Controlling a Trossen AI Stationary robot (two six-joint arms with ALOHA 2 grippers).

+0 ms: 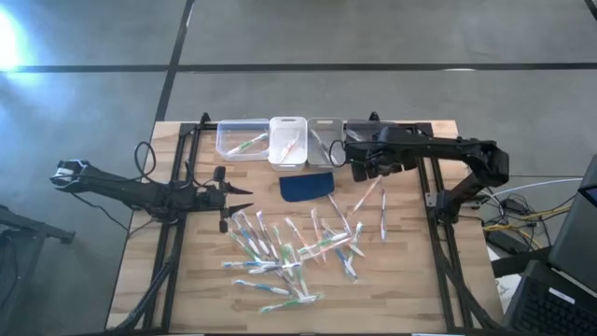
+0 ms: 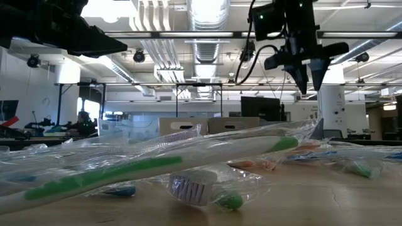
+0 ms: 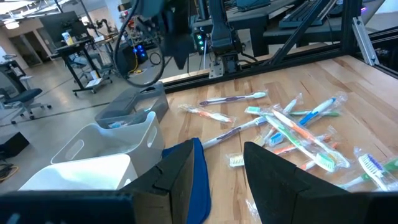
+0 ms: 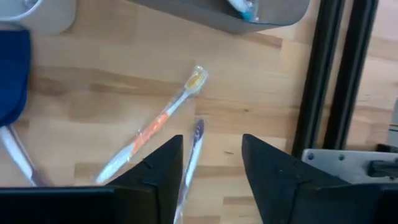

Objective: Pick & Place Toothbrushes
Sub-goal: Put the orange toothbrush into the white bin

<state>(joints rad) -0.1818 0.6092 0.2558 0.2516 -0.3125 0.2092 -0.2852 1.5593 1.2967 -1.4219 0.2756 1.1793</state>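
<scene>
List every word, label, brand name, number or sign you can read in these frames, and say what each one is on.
None can be read.
Toothbrushes: no brand or print legible on the handles or clear wrappers.
Three bins: no label visible.
Dark blue pad: plain.
Room behind the table in the low view: any signs or screens are too small to read.

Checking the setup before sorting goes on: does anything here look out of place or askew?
The dark blue pad lies tilted, touching the white bin. Wrapped toothbrushes lie criss-crossed in a loose heap. Nothing looks spilled or damaged.
</scene>
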